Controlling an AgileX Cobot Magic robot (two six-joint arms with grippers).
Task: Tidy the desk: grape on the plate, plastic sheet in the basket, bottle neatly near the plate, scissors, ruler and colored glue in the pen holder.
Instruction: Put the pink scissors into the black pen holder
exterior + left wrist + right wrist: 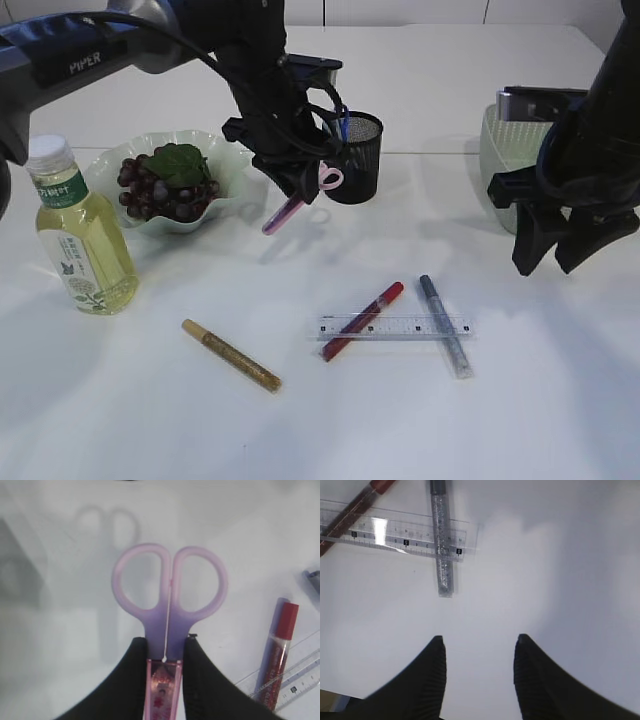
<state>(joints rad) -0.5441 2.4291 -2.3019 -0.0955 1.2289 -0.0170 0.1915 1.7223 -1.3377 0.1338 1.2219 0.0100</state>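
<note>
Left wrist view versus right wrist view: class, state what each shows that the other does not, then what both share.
Only the left wrist view shows the pink scissors, clamped between the left hand's fingers, handles pointing away. Only the right wrist view shows the right hand, open and empty above the table, plus the silver glitter glue pen lying across the ruler. Both show the clear ruler and the red glue pen on the white table.

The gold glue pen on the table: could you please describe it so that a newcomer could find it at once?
Start at the bottle of yellow liquid on the left of the table. Just right of its base, nearer the camera, the gold glue pen lies alone at a slant. Unlike the red pen and silver pen, it touches no ruler.
</note>
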